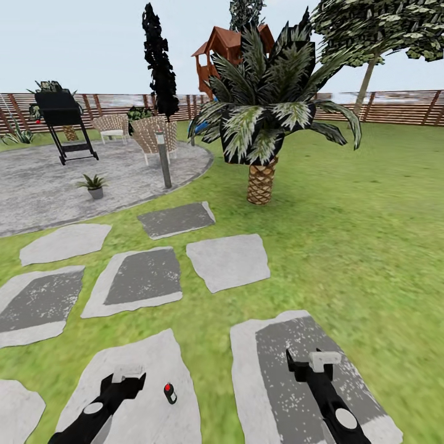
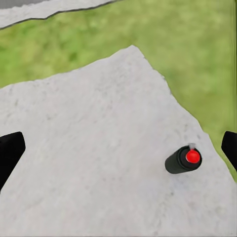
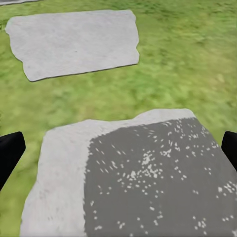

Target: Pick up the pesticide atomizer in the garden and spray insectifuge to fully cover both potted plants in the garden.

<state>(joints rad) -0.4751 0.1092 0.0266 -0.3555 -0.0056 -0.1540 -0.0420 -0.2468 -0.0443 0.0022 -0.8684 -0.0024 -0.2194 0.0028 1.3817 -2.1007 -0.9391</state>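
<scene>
Nearby, atomizer [image 1: 170, 393] upright on slab [image 1: 142, 382]

Potted plant [image 1: 94, 185] on patio [image 1: 37, 185]

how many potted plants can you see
1: a potted plant on the patio, near the grill. A second may be hidden or too far to tell.

A black red-capped can [image 1: 170, 393] stands upright on a stepping slab [image 1: 148, 370].
</scene>
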